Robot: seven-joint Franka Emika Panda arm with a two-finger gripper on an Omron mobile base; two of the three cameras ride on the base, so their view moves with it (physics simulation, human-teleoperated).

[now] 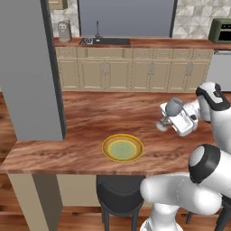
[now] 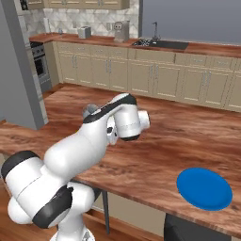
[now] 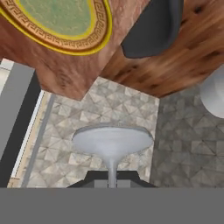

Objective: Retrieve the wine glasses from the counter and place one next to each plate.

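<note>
End effector (image 1: pixel 173 121) at mid-right of left base view, fingers clamped on the stem of a wine glass (image 1: pixel 170 113), carried tilted above the tabletop (image 1: pixel 90 113), not touching it. In hand view the stem rises from bottom centre between the tips to the round foot (image 3: pixel 112 139).

Glass: prob. light, stiff, brittle, smooth so likely slippery; thin stem looks like the weak point. Stem grip seems right, low near the bowl for control. Needs to go down foot-first and upright, gently; a tilted release could tip it.

Yellow-rimmed plate (image 1: pixel 122 148) w/ green centre sits lower centre of left base view, near tabletop front edge, left of the glass and apart from it. Blue plate (image 2: pixel 204 188) at lower right of right base view, well apart.

Tabletop: long reddish wood grain, flat, bare room beside each plate. Dark stool (image 1: pixel 118 194) below its front edge. Grey pillar (image 1: pixel 31 67) at left. Back of room: beige cabinets (image 1: pixel 131 72), sink (image 1: pixel 106 40), diamond-tile wall.
</note>
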